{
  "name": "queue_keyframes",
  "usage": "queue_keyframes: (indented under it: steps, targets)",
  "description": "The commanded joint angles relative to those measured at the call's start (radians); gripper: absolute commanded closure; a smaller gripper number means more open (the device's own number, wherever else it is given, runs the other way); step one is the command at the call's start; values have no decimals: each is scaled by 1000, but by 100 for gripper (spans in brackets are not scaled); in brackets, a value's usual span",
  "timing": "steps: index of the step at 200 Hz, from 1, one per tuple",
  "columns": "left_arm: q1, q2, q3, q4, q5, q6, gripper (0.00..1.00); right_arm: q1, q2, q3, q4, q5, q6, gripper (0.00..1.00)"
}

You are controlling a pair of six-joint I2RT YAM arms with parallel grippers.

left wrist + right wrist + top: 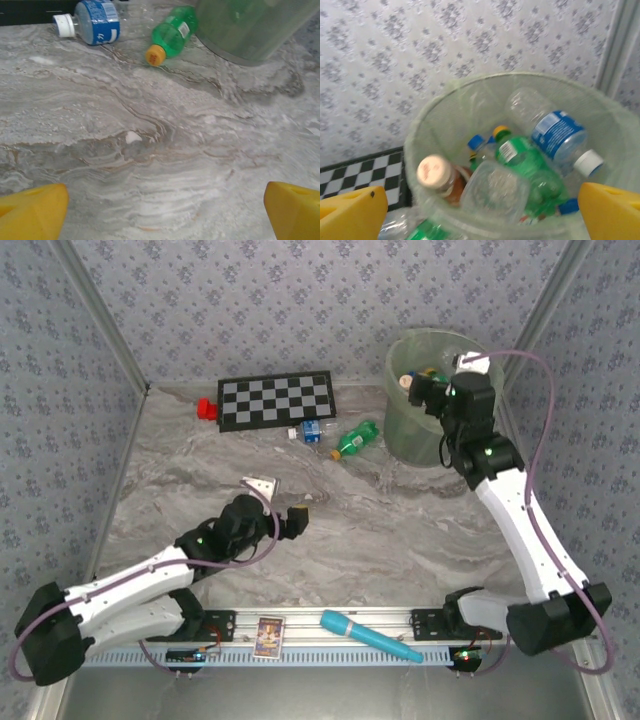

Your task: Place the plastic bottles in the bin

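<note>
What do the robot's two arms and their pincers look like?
Both arms have white shells with black joints: the left arm, the right arm. A thin purple cable loops along each. Small green lights glow at the joints. The pincer fingers are yellow-tipped.

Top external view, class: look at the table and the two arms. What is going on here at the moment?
Two robot arms are clearing plastic bottles into the bin. The right tool hangs open and empty above the bin, which already holds several. The left tool is open and empty too, low over the table, facing the two left out: a green bottle beside the bin and a blue-labelled bottle by the chessboard.
</note>
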Motion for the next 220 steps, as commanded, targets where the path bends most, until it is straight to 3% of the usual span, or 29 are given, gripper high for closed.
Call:
queue_keyframes:
  steps: [1, 62, 111, 149, 183, 220]
  targets:
    - [22, 77, 73, 26, 8, 4, 0, 42, -74, -138, 46, -39, 65, 0]
    - [78, 336, 185, 77, 85, 47, 0, 126, -287, -545, 190, -87, 142, 0]
    - [161, 507, 299, 78, 153, 48, 2, 130, -340, -760, 336, -154, 214, 0]
    - [178, 530, 325, 83, 155, 41, 0, 218, -154, -734, 390, -123, 254, 0]
    - [195, 459, 276, 76, 132, 28, 0, 289, 79, -661, 475, -115, 348, 0]
    - [226, 319, 211, 6, 127, 9, 0, 355, 324, -551, 560, -38, 508, 14]
